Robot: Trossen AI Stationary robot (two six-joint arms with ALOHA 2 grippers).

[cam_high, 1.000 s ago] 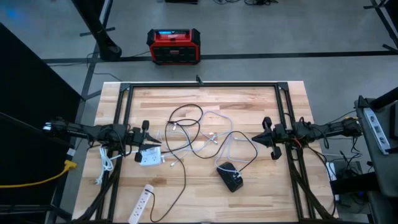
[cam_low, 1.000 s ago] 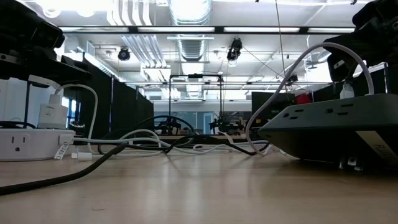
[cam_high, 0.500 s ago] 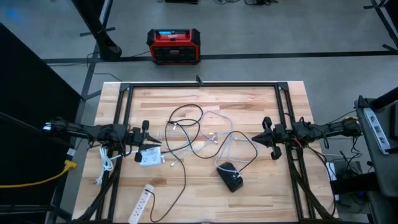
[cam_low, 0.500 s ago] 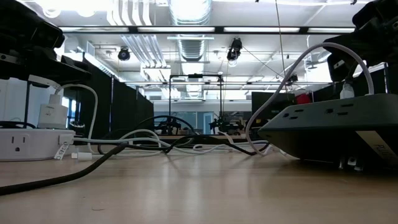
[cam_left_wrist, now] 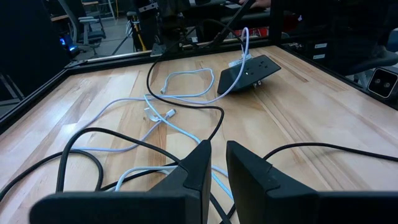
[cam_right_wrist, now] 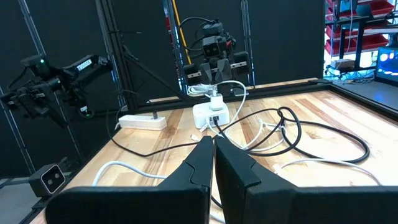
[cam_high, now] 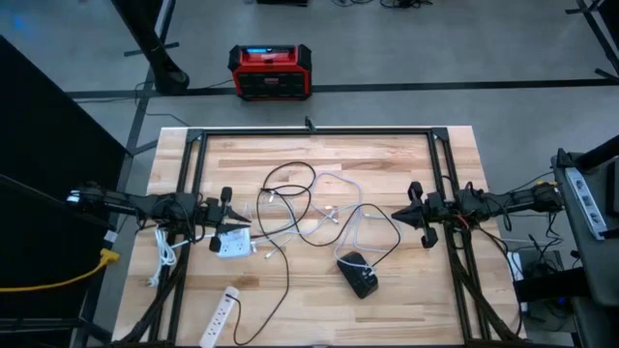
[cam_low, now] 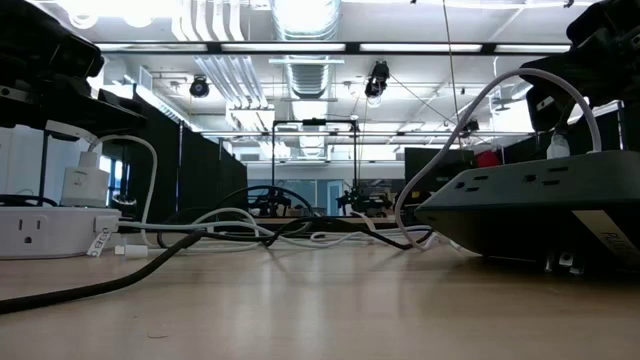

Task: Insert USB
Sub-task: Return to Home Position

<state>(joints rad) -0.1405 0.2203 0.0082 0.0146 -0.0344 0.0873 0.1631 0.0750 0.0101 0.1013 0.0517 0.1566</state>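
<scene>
Two arms, one at each side of the counter (cam_high: 387, 155), and both my sets of fingers are narrow, gripping nothing. Left gripper (cam_high: 232, 220) hangs right by the white outlet extension (cam_high: 232, 246), charger (cam_low: 85, 185) plugged in. Right gripper (cam_high: 404, 215) sits well apart from the black outlet extension (cam_high: 359, 275), pale cable (cam_left_wrist: 247, 42) plugged into it.

Cable tangle (cam_high: 319, 215) centre, outlet cube (cam_high: 232, 246) left, outlet block (cam_high: 360, 275) right
</scene>
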